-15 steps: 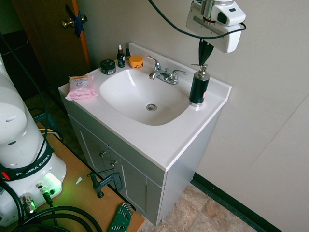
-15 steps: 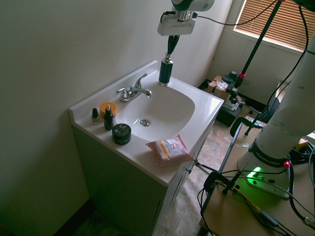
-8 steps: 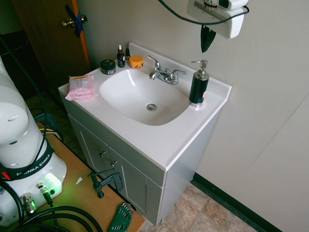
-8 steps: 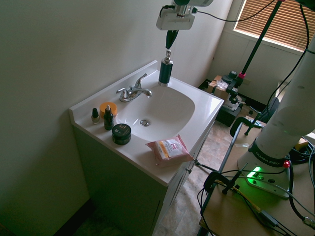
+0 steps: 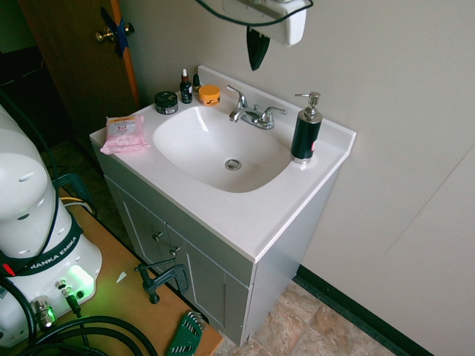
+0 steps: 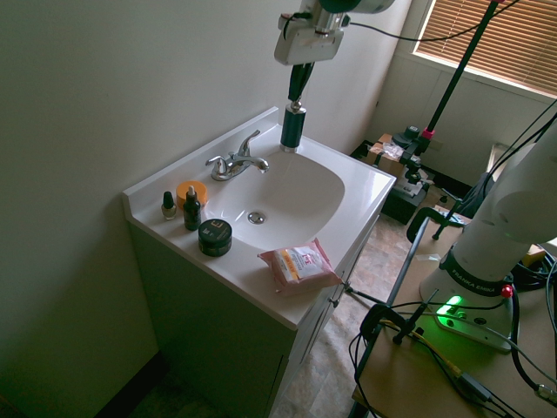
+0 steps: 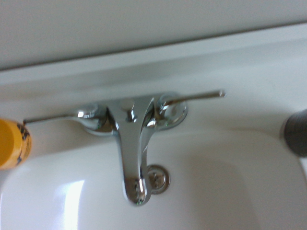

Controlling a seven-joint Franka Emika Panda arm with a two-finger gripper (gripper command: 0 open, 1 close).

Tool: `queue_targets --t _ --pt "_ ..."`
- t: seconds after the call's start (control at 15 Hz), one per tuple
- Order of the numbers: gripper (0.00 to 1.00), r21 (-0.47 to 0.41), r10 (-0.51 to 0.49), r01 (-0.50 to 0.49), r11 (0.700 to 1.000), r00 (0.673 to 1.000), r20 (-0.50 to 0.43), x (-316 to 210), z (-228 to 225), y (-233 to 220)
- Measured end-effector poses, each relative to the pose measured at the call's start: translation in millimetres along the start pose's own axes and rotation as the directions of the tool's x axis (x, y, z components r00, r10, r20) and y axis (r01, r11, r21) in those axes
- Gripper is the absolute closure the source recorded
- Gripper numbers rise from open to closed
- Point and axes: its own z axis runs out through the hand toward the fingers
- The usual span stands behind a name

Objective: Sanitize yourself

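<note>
We see the white end effector (image 5: 257,49), dark fingers pressed together, high above the chrome two-handled faucet (image 5: 252,113), apart from the black pump bottle (image 5: 305,131).

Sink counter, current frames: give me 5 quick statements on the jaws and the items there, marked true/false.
1. The gripper hangs in the air above the faucet, touching nothing. True.
2. The jaws are clamped on the pump bottle. False: the bottle stands free on the counter corner, and the jaws are shut on nothing.
3. A pink wipes packet lies on the counter edge away from the pump bottle. True.
4. The orange jar sits inside the basin. False: it stands on the counter by the backsplash.
5. Water runs from the faucet. False: no stream shows.
</note>
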Motion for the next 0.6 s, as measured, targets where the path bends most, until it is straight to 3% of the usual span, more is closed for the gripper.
queue_targets --t 0.6 --pt "0.00 -0.045 -0.021 0.021 0.999 1.000 0.016 -35 43 15"
